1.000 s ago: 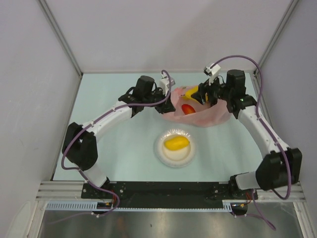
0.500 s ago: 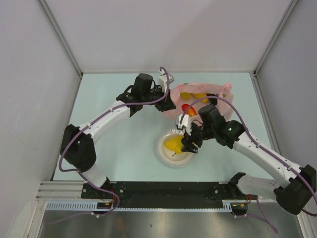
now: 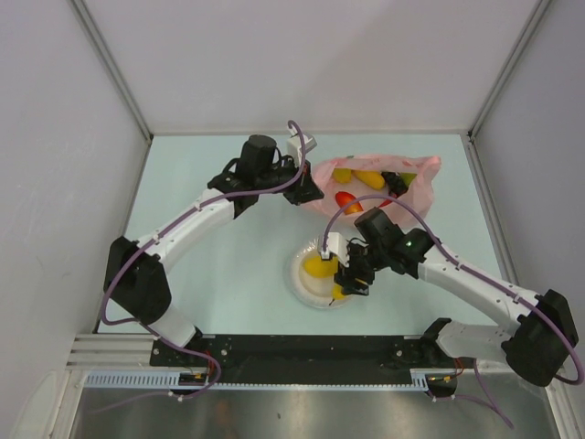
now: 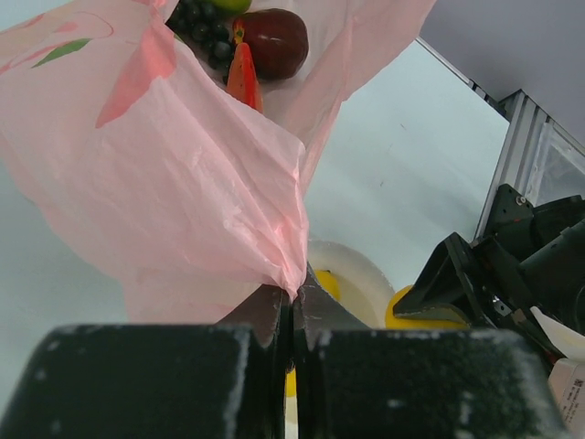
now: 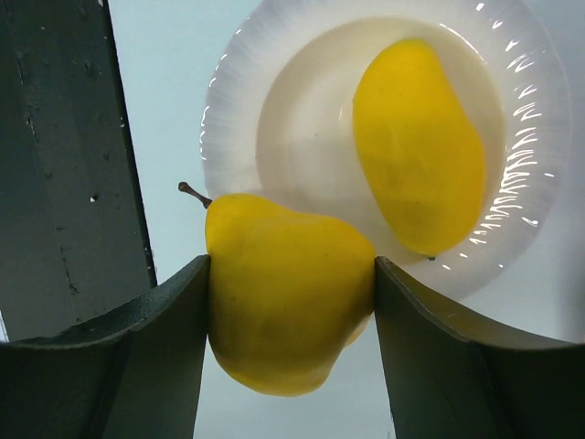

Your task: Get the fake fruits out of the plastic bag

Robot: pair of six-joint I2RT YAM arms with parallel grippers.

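The pink plastic bag (image 3: 416,187) lies at the back right, with yellow fruits (image 3: 368,176) and a red one (image 3: 346,199) showing inside. My left gripper (image 3: 306,189) is shut on the bag's edge (image 4: 228,201) and holds it up. In the left wrist view the bag holds a dark red apple (image 4: 274,41), a grape bunch (image 4: 203,27) and a red slice (image 4: 243,80). My right gripper (image 3: 346,280) is shut on a yellow pear (image 5: 288,306), over the near rim of the white plate (image 5: 238,119). A yellow oval fruit (image 5: 419,155) lies on the plate.
The white plate (image 3: 300,282) sits in the middle of the table, in front of the bag. The right arm reaches across between the bag and the plate. Grey walls enclose the table on three sides.
My right gripper has moved from the bag's mouth down to the plate, carrying the yellow pear. The bag is about as wide as before. My left gripper keeps its hold on the bag's edge.
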